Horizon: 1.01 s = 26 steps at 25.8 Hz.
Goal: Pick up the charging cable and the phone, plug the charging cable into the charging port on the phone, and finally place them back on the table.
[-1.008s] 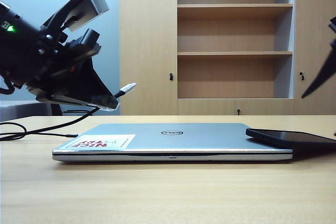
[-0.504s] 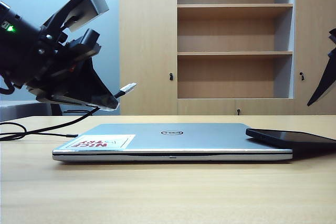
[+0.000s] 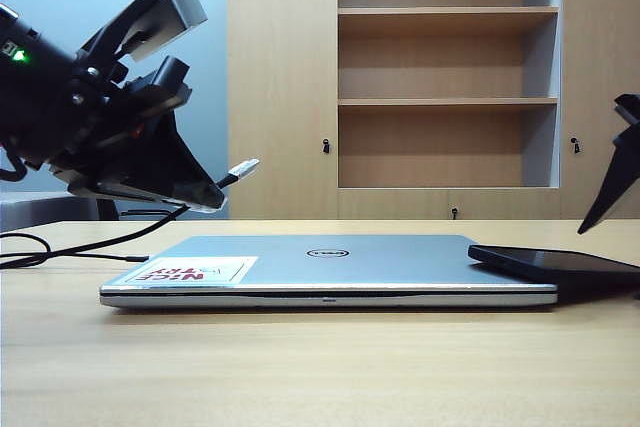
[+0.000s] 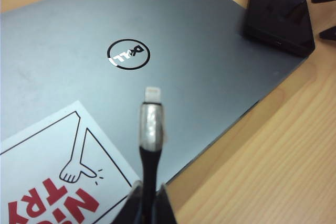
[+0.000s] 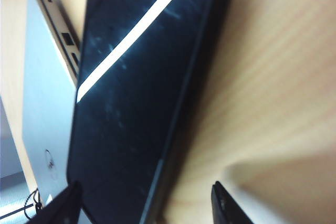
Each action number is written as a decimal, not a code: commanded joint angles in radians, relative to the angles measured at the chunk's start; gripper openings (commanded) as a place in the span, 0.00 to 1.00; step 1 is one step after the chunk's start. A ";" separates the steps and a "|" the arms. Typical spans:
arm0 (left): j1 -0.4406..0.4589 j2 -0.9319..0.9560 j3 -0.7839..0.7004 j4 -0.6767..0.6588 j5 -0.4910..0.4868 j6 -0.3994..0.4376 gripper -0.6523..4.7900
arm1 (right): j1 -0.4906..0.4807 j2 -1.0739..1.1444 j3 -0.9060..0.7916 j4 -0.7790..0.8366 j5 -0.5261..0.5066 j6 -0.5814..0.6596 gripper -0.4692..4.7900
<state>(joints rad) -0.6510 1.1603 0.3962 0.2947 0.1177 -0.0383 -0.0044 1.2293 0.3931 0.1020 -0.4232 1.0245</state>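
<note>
My left gripper (image 3: 213, 193) hovers above the laptop's left part, shut on the charging cable (image 4: 147, 166). The cable's silver-white plug (image 3: 243, 168) sticks out past the fingertips, and its black cord trails off left over the table (image 3: 300, 367). The phone (image 3: 555, 262), a black glossy slab, lies with one end on the laptop's right corner and the rest over the table. My right gripper (image 5: 147, 203) is open just above the phone (image 5: 136, 93), one finger on each side of its near end. Only one dark finger of it shows at the exterior view's right edge.
A closed silver laptop (image 3: 330, 267) with a red-and-white sticker (image 3: 190, 271) lies across the middle of the table. A wooden shelf cabinet (image 3: 445, 77) stands behind. Bare wood runs along the front of the table.
The right gripper's finger has come down and inward at the right edge, closer to the phone. The left gripper and the cable have stayed still.
</note>
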 commanded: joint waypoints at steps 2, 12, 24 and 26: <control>-0.002 -0.003 0.002 0.012 0.002 0.004 0.11 | 0.000 0.041 0.005 0.081 -0.022 0.005 0.73; -0.002 -0.003 0.002 0.012 0.002 0.004 0.11 | 0.001 0.172 0.005 0.211 -0.080 0.024 0.73; -0.002 -0.003 0.002 0.012 0.002 0.004 0.11 | 0.001 0.236 0.005 0.307 -0.069 0.024 0.73; -0.002 -0.003 0.002 0.012 0.002 0.004 0.11 | 0.001 0.236 0.005 0.319 -0.073 0.024 0.73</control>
<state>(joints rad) -0.6510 1.1603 0.3962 0.2947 0.1177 -0.0383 -0.0040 1.4532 0.4053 0.4309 -0.5053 1.0576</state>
